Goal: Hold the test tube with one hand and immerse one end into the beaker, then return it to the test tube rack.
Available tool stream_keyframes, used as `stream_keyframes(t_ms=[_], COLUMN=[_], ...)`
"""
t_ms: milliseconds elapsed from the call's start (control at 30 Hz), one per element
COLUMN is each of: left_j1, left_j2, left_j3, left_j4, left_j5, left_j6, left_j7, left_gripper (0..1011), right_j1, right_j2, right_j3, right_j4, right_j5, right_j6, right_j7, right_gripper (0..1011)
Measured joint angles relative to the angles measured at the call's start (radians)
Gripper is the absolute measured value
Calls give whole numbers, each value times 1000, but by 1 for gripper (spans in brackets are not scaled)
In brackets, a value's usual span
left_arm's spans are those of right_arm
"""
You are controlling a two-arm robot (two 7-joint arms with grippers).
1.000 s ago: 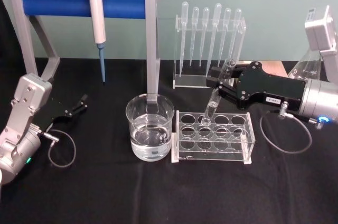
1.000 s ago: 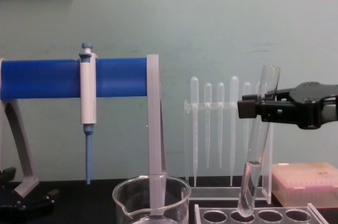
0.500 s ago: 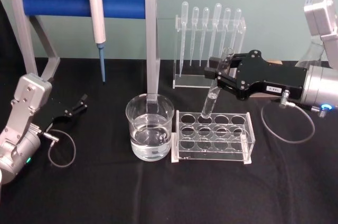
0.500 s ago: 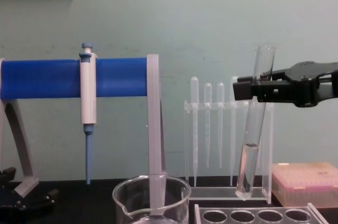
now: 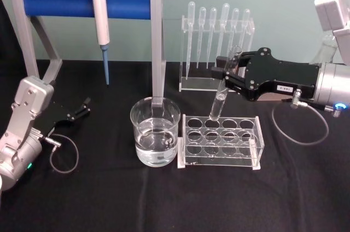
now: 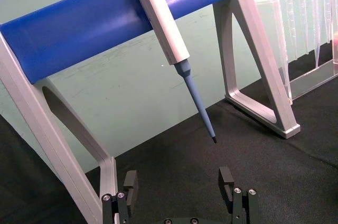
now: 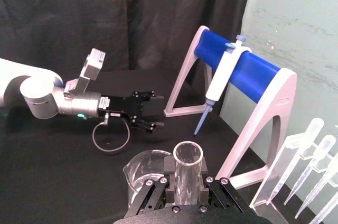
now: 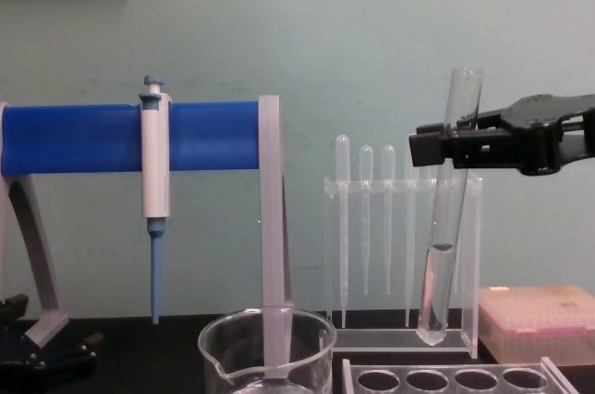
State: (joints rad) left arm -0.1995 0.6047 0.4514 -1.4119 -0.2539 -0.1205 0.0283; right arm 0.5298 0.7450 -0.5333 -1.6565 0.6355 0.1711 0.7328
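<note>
Main risk, as I read it: the long clear glass test tube (image 8: 444, 227) is pinched high up, just under its open rim, so most of its length hangs free below the black two-fingered right gripper (image 8: 448, 146). Smooth glass w/ such a small contact patch could slide down or swing if the arm moves fast, esp. w/ some liquid sitting in its lower part. It hangs slightly tilted, lower end toward the robot's left. The wide clear glass beaker (image 5: 155, 132) holds water and stands right beside the left end of the clear acrylic test tube rack (image 5: 258, 143) (can't tell if touching). A sideways carry to it could knock the tube's rounded bottom on the beaker's rolled rim if height isn't enough, and that would prob. tip the beaker or crack the tube. Too hard a squeeze near the thin rim could also chip it. The clear stand of frosted plastic pipettes (image 5: 216, 29) is close behind, so any backward drift = a bump. Position: the tube sits btw the two fingers, jaws pressed onto its wall from both sides, rim poking up past them. Its bottom end hangs clear above the rack's back row of holes, not in any hole. The black left gripper (image 6: 179, 182) is parked well off to the left, low over the black table (image 5: 164, 199), jaws spread, holding nothing.
</note>
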Motion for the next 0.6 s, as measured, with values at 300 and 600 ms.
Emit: stream_keyframes(t_ms=[300, 600], left_j1=[0, 0], left_j2=[0, 0], left_j3=[0, 0], left_j4=[0, 0], left_j5=[0, 0], left_j6=[0, 0], left_j7=[0, 0], left_gripper=[1000, 1000], right_j1=[0, 0], right_j2=[2, 2], right_j3=[-7, -6], right_j4=[1, 1], right_j5=[3, 3], right_j6=[-4, -4], right_j7=[2, 3], right_gripper=[224, 224])
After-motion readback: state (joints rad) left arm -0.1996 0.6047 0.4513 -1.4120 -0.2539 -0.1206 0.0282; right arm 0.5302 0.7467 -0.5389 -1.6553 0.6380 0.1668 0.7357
